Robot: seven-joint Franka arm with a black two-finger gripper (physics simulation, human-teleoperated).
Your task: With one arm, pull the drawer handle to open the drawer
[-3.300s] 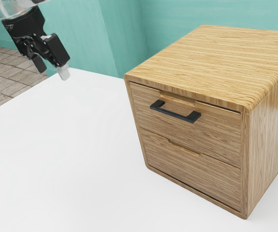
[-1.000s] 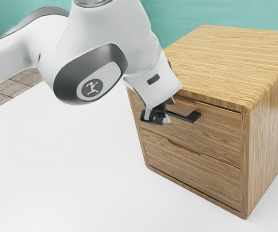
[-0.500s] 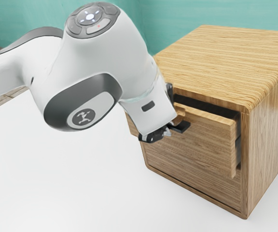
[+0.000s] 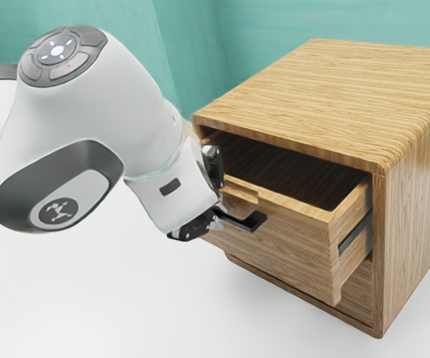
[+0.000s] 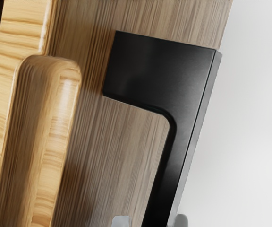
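The drawer (image 4: 304, 231), the upper one of the wooden cabinet (image 4: 349, 97), stands well out. The gripper (image 4: 215, 219) clamps its black handle (image 4: 248, 221) near the middle. The handle looks stiff and smooth, so I judge a straight, firm pull suits it.

You have one cabinet (image 4: 334, 89) on one desk (image 4: 88, 313), two drawers (an upper drawer (image 4: 297, 246) and a lower drawer (image 4: 358, 291)), one black handle (image 4: 246, 221) and one arm (image 4: 88, 149).
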